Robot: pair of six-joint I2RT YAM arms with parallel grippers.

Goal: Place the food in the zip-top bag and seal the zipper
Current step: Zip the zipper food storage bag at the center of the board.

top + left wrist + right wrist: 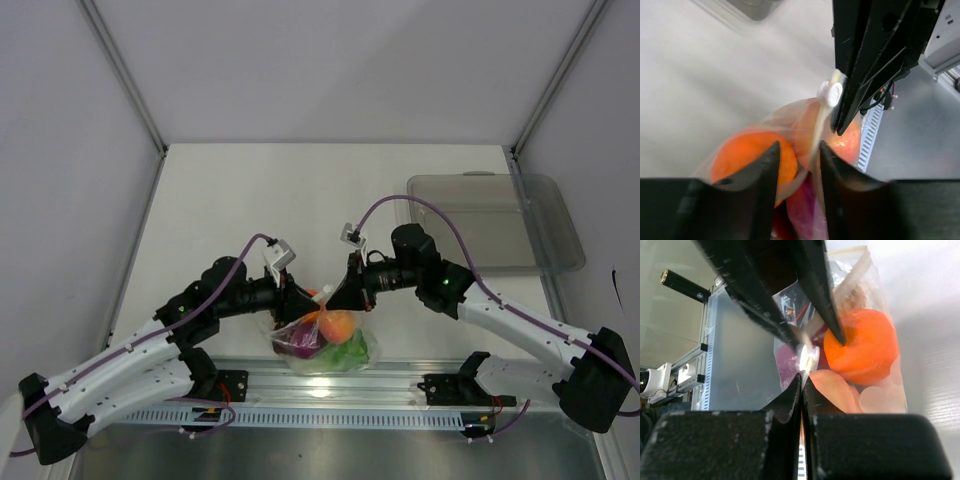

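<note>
The clear zip-top bag [325, 345] holds an orange [338, 325], a purple fruit [300, 343] and green cabbage [352, 352], and hangs between both grippers at the table's near edge. My right gripper [802, 380] is shut on the zipper's white slider [807, 357], with the orange [862, 345] and a peach-coloured fruit [835, 390] just beyond. My left gripper [799, 155] straddles the bag's top with its jaws apart. The cream zipper strip [817, 130] runs between the jaws, close to the right finger [830, 170]. The white slider [830, 94] sits at the right gripper's tips.
A rigid clear tray [495, 225] stands at the back right of the white table [250, 200]. The metal rail [330, 385] with the arm bases runs under the bag. Walls close in the left, the right and the back.
</note>
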